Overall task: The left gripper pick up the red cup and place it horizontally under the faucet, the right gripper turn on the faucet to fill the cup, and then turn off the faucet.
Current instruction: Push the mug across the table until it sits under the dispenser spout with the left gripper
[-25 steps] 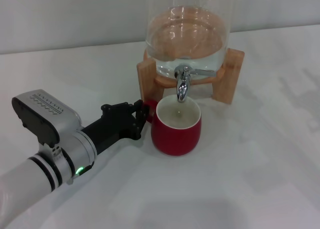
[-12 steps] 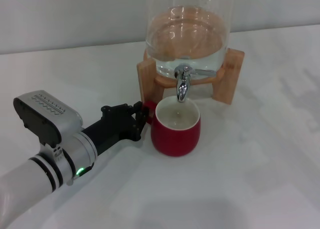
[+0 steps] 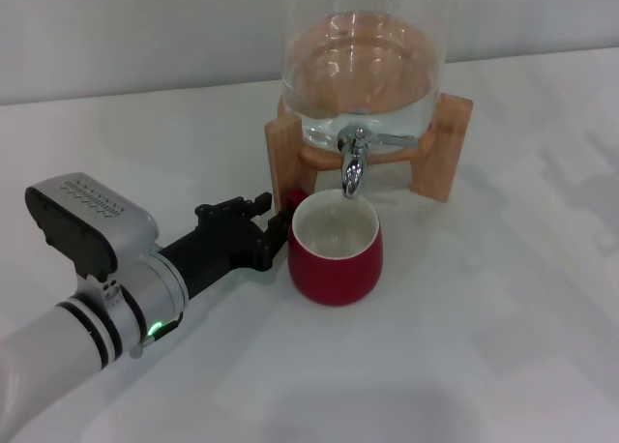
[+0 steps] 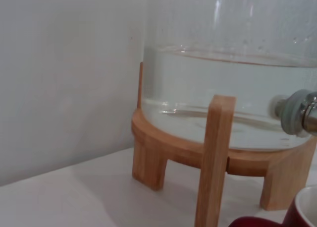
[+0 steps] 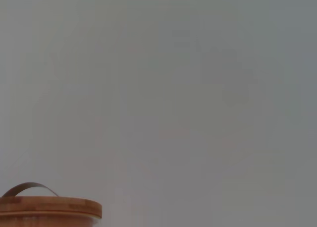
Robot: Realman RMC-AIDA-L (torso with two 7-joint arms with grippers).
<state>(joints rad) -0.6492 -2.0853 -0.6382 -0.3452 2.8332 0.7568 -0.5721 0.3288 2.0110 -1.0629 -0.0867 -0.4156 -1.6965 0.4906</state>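
The black two-finger left gripper (image 3: 274, 226), opening to release the handle, has nudged the squat dark-red ceramic cup (image 3: 335, 249) slightly leftward under the shiny chrome faucet (image 3: 354, 162) (right gripper out of view); the mouth wants centring beneath the spout.

White table (image 3: 503, 346), plain grey wall (image 3: 145, 37)

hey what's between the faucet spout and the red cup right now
Nothing: in the head view, only a bare gap separates the faucet spout from the red cup below; no stream is visible.
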